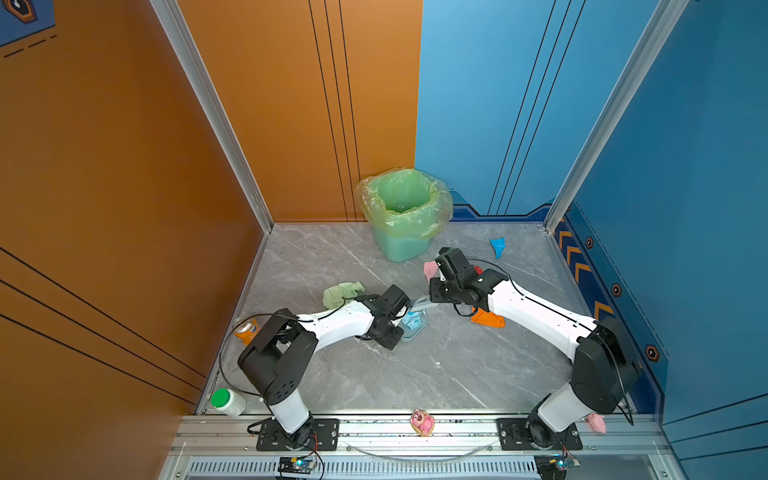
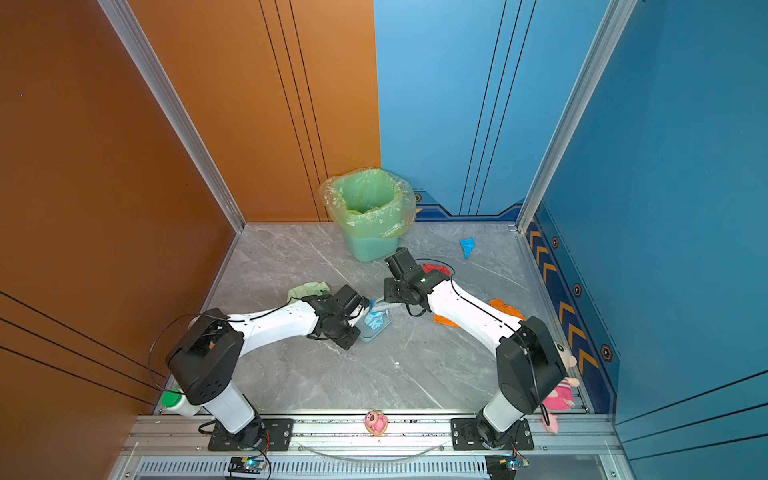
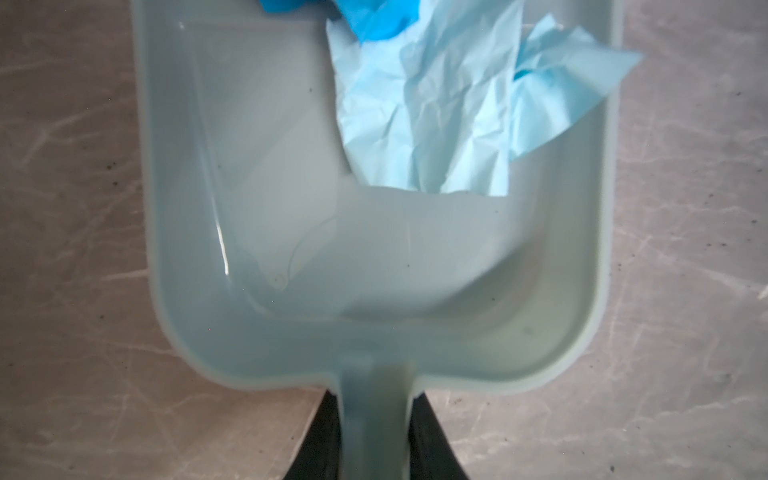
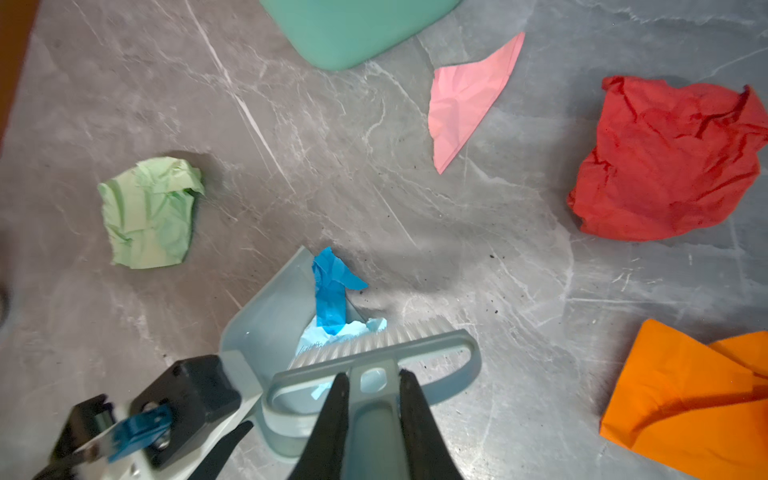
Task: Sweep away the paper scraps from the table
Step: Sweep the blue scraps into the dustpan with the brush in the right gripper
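Paper scraps (image 3: 424, 124) in the dustpan (image 3: 270, 187) on the table (image 1: 415, 374), brush (image 4: 374, 345) alongside, bin (image 1: 399, 249) behind.

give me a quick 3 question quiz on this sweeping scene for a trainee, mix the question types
1. True or false: the dustpan already holds light blue paper.
2. Which gripper holds the brush? A) left B) right C) neither
3. What colour is the lone scrap near the far right corner of the table?
Key: 1 true. 2 B, the right gripper. 3 blue.
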Controlling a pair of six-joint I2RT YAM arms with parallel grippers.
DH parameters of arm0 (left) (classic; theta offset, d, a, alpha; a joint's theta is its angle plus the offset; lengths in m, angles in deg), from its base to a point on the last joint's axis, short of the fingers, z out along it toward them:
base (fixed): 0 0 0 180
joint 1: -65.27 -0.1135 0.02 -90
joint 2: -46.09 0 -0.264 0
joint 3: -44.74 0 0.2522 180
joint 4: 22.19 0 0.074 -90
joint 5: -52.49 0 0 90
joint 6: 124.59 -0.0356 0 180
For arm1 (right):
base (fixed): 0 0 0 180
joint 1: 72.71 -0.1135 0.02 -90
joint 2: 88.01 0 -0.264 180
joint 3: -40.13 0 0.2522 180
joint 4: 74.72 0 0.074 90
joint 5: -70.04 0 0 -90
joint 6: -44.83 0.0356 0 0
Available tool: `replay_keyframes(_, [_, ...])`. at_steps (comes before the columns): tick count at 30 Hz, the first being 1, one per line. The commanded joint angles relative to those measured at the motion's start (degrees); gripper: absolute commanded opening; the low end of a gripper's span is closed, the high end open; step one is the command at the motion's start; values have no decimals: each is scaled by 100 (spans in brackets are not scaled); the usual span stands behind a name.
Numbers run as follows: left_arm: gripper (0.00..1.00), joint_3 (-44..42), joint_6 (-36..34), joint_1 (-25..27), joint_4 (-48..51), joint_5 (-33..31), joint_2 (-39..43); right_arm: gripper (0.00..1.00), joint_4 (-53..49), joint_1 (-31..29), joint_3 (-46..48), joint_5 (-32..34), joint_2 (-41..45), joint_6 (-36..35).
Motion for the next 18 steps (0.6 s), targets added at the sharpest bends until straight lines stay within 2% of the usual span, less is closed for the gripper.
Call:
replay_keyframes(1, [0, -53, 33, -74, -17, 143, -88, 0, 244, 272, 71, -118, 53, 40])
replay_keyframes(8, [0, -50, 72, -70, -32, 171, -97, 0, 499, 327, -255, 508, -594, 110])
replay_keyframes(18, [0, -26, 86, -57, -38, 190, -116, 0, 447, -9, -863, 577, -1478, -37])
